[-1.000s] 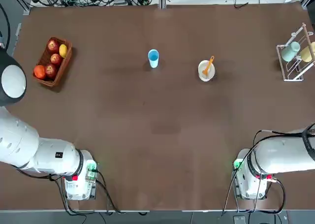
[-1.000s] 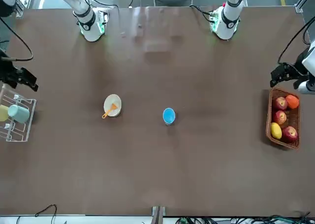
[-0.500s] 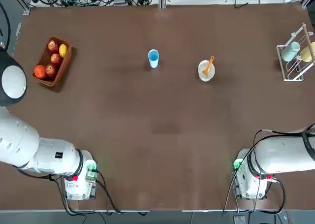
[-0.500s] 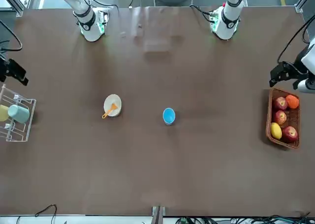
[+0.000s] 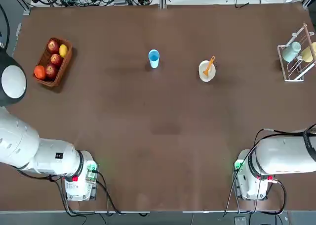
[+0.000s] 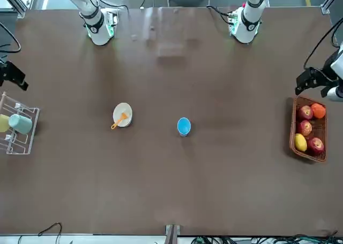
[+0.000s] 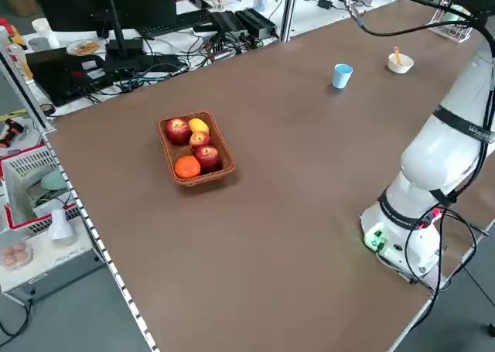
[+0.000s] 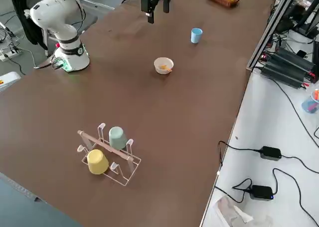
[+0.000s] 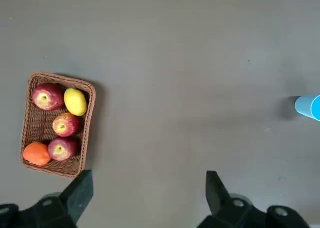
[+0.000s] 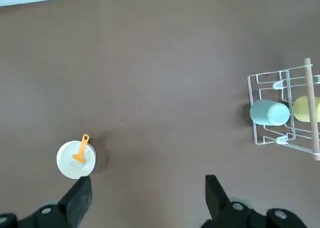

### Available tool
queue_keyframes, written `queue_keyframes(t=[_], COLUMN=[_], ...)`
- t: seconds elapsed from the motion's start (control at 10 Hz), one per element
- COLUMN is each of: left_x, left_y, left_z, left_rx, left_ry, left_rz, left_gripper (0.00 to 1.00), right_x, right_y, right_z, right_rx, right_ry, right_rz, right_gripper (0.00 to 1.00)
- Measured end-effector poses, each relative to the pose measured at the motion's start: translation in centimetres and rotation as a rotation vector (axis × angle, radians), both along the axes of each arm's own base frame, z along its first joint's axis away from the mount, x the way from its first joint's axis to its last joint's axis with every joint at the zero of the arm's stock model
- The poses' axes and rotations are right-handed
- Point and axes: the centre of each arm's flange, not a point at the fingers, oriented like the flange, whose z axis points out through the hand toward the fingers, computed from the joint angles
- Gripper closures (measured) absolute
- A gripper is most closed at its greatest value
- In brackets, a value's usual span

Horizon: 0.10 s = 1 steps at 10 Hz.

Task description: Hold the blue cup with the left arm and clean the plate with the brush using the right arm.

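The blue cup [image 5: 154,58] stands upright on the brown table, left of centre toward the far side. To its right sits the plate [image 5: 207,70], a small white dish with the orange brush [image 5: 210,65] resting in it. My left gripper [image 9: 147,193] hangs open high above the table near the fruit basket, with the blue cup [image 9: 310,106] far off to one side. My right gripper [image 10: 147,195] is also open and high up, looking down on the plate [image 10: 75,160] and brush [image 10: 80,149]. In the front view both grippers show at the picture's edges, left [image 6: 308,83] and right [image 6: 13,76].
A wicker basket [image 5: 52,62] of apples, a lemon and an orange sits at the far left. A wire rack [image 5: 296,54] holding a teal cup and a yellow cup stands at the far right. Both arm bases [image 5: 79,180] are at the near edge.
In the front view my right gripper has drifted a little toward the rack side's edge. The left gripper, cup, plate and brush stay put.
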Motion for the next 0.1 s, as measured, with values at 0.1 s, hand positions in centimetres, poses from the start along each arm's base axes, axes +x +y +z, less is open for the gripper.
queue_keyframes(t=[0.1], left_x=[0.0], left_y=[-0.08], left_z=[0.0], left_rx=[0.0], left_ry=[0.0], left_rz=[-0.001], left_gripper=[0.0], right_x=[0.0], right_y=[0.07], right_z=[0.07], right_rx=[0.0], right_ry=[-0.001], right_rz=[0.001], right_gripper=[0.0])
